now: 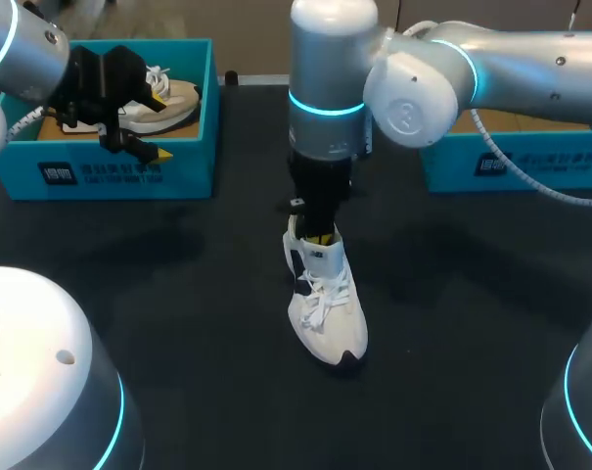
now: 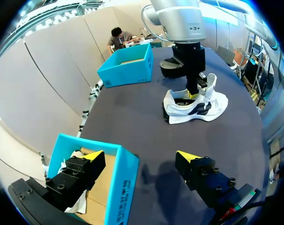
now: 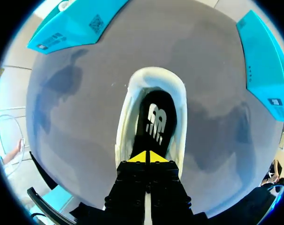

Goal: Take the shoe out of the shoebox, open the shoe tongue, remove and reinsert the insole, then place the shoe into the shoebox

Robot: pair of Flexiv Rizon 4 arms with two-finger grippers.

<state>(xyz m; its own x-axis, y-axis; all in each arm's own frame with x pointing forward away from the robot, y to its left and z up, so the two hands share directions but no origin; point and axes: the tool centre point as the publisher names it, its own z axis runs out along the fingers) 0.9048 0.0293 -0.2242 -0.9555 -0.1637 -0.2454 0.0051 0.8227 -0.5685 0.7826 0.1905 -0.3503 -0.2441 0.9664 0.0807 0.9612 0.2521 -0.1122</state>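
head view: white lace-up sneaker with black trim (image 1: 325, 304) stood upright mid dark table (image 1: 178, 294), outside the teal cardboard shoebox (image 1: 193, 166); right gripper (image 1: 318, 235) lowered into its opening. left gripper (image 1: 161, 127) held over the shoebox.
left wrist view: fingers spread wide, astride the shoebox wall.
right wrist view: tips pressed together against the black insole (image 3: 156, 122); whether it is pinched cannot be told.

Dark charcoal worktop (image 1: 178, 323), matte and plain in colour across the head view. Reads lighter, a mid-grey, in the right wrist view. Carries soft, blurred shadow patches in several places, darkest near the middle and toward the left rear. Lit diffusely: gradual shadow edges, only a faint sheen on the surface. Ends in a straight rear edge in the head view.
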